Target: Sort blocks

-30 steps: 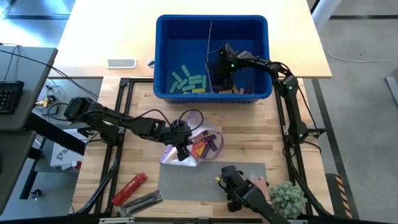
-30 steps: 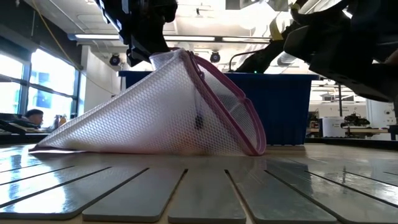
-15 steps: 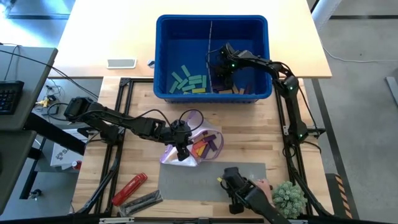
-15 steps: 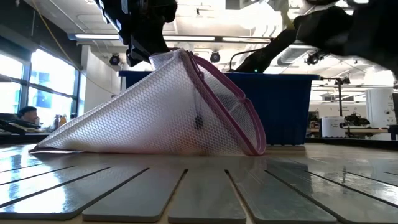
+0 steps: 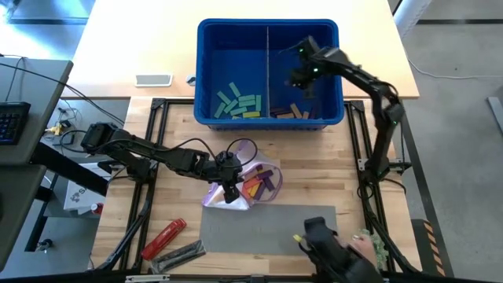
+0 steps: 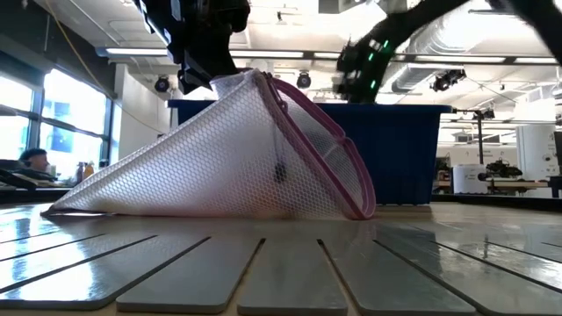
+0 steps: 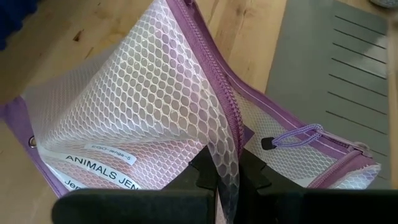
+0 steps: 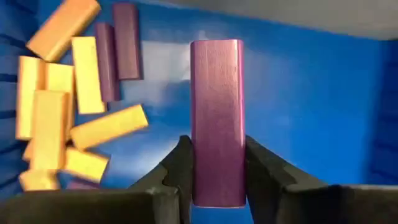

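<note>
Right gripper (image 8: pixel 216 163) risen above bin (image 5: pixel 228 39), jaws now clamping purple block (image 8: pixel 216 118); left gripper (image 7: pixel 221 177) unchanged, pinching mesh bag (image 7: pixel 155 106).

We see a purple block (image 8: pixel 216 118) held roughly level over the bin's right compartment, above loose tan and purple blocks (image 5: pixel 289 111)

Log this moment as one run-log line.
left gripper: shut on mesh bag, lifting one edge | right gripper: shut on purple block, over blue bin

Overhead and table-level views sharing the mesh bag (image 5: pixel 236 189); wrist cameras close in.
</note>
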